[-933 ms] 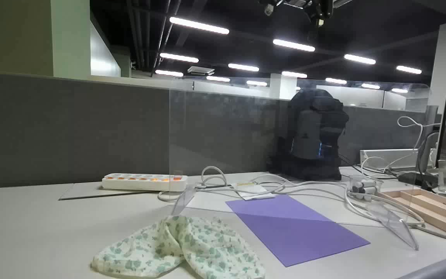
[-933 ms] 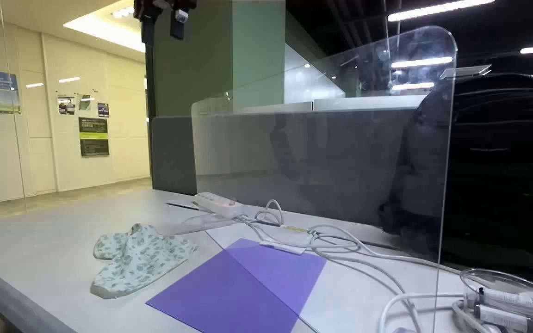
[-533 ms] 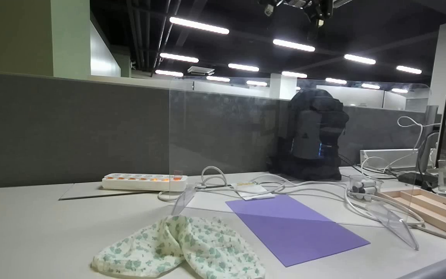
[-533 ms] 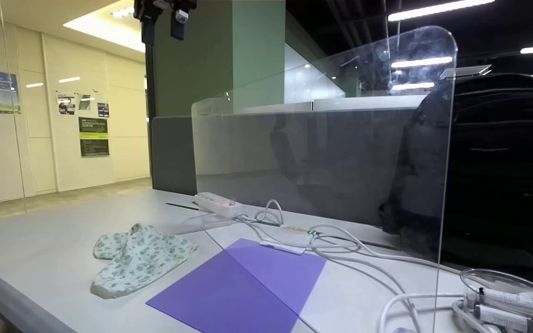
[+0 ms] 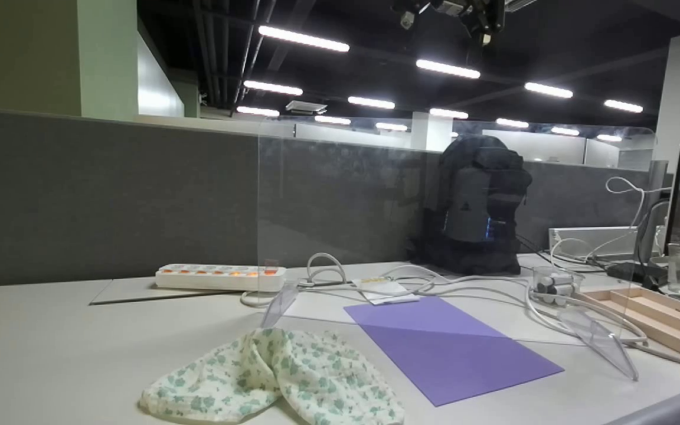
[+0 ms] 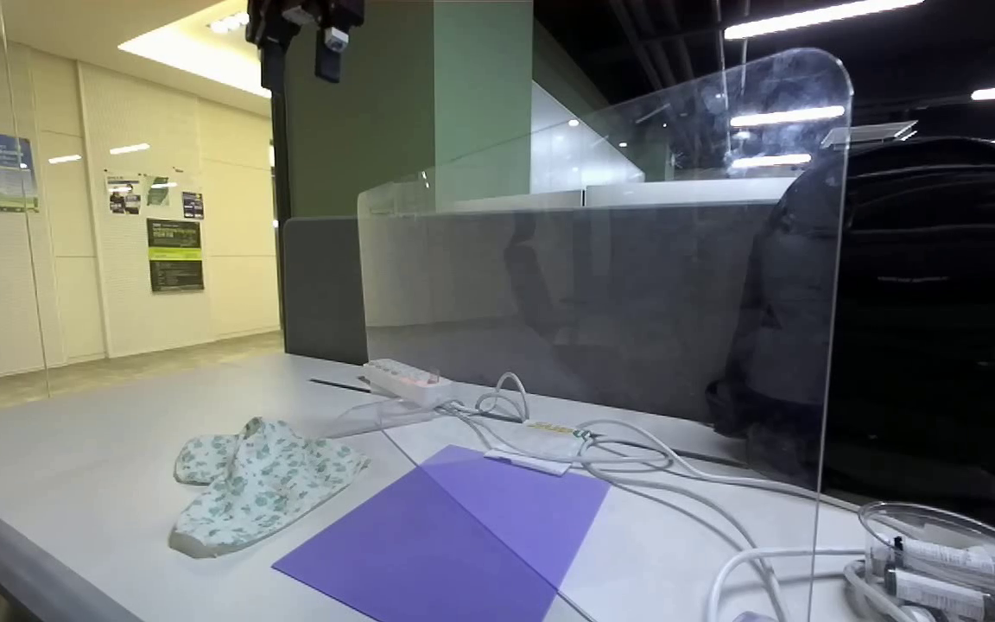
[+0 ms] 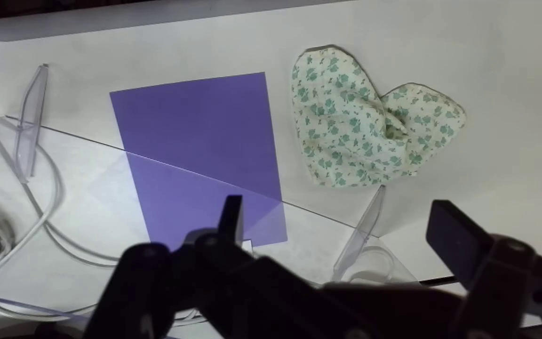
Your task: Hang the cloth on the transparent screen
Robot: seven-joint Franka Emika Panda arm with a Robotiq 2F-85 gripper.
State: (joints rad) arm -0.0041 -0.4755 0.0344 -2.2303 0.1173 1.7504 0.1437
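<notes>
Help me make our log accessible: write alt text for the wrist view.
A crumpled green-patterned cloth lies on a white table, right of a purple sheet crossed by a transparent screen. Dark fingers, spread apart and holding nothing, show at the bottom.

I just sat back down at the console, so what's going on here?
The robot's gripper hangs open above the desk, holding nothing. The floral cloth lies crumpled on the desk beside a purple sheet, not yet picked up. The transparent screen stands upright with its bottom edge crossing that sheet; the cloth has yet to be hung on it.
</notes>
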